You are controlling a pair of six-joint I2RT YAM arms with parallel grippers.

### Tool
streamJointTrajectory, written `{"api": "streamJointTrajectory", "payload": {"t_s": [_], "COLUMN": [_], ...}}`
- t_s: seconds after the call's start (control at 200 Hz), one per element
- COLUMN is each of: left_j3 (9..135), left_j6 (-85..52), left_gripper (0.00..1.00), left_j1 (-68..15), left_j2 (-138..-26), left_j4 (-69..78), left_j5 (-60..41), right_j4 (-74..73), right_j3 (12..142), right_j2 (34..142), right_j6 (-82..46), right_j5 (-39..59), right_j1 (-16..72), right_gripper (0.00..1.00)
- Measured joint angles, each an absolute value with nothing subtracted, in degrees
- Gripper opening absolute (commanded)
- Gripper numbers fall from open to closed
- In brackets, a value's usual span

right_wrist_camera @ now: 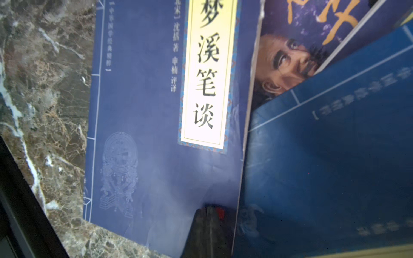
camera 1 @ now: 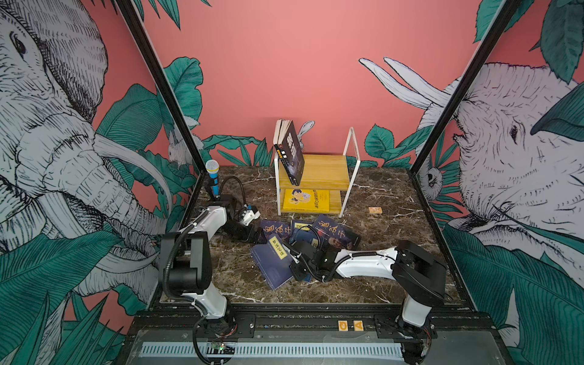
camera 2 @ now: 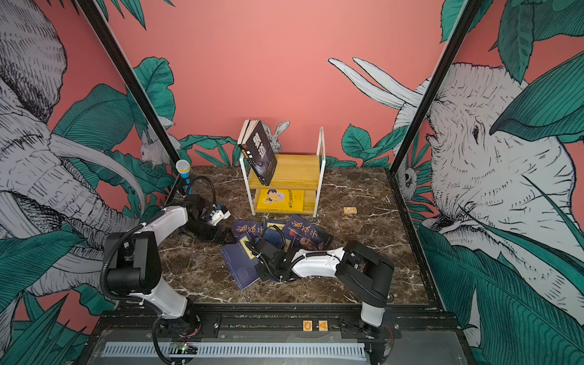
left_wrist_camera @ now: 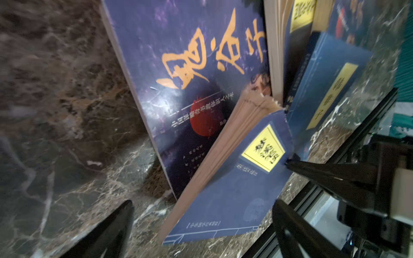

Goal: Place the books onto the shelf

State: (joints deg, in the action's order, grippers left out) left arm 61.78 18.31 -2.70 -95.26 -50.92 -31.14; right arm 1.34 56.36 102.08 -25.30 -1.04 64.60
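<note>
On shelf (camera 1: pixel 327 172): black book (camera 1: pixel 291 150); yellow book (camera 1: pixel 306 201)

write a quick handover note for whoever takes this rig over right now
Left pincer: open, empty, low at the left edge of the book pile.
Right pincer: shut, tip at the right edge of the front yellow-label book; can't confirm a grip.
Done: black book with white characters leans on the top board of the shelf.
Left to do: five navy books overlapping on the table: that front one, two more yellow-label books, left calligraphy book, right calligraphy book.
</note>
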Motion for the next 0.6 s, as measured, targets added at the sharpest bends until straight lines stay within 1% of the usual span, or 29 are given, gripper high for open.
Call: {"api": "streamJointTrajectory", "payload": {"t_s": [0.165, 0.22, 0.315, 0.43, 0.6], "left_j3": [65.1, 66.0, 66.4, 66.4, 66.2], "left_j6": [20.2, 20.6, 21.1, 21.7, 22.2], "left_gripper": [0.88, 0.87, 0.81, 0.73, 0.56], "left_j1": [-6.0, -6.4, -6.7, -6.9, -6.9], "left_j2": [-100.3, -101.6, -102.4, -102.0, -99.4], "left_j4": [-53.8, -54.6, -55.3, -56.3, -56.6], "left_j5": [-28.4, -27.7, -27.3, -28.3, -30.3], "right_j4": [-2.1, -2.7, -4.3, -4.9, -5.9], "right_j3": [54.6, 54.3, 53.5, 53.4, 52.8], "right_j2": [101.9, 101.9, 101.9, 102.0, 101.9], "right_j6": [-25.8, -26.1, -26.5, -26.7, -26.9], "right_j5": [-1.0, -0.9, -0.8, -0.8, -0.8], "right_j1": [64.4, 64.3, 64.1, 64.1, 64.0], "right_gripper": [0.0, 0.0, 0.0, 0.0, 0.0]}}
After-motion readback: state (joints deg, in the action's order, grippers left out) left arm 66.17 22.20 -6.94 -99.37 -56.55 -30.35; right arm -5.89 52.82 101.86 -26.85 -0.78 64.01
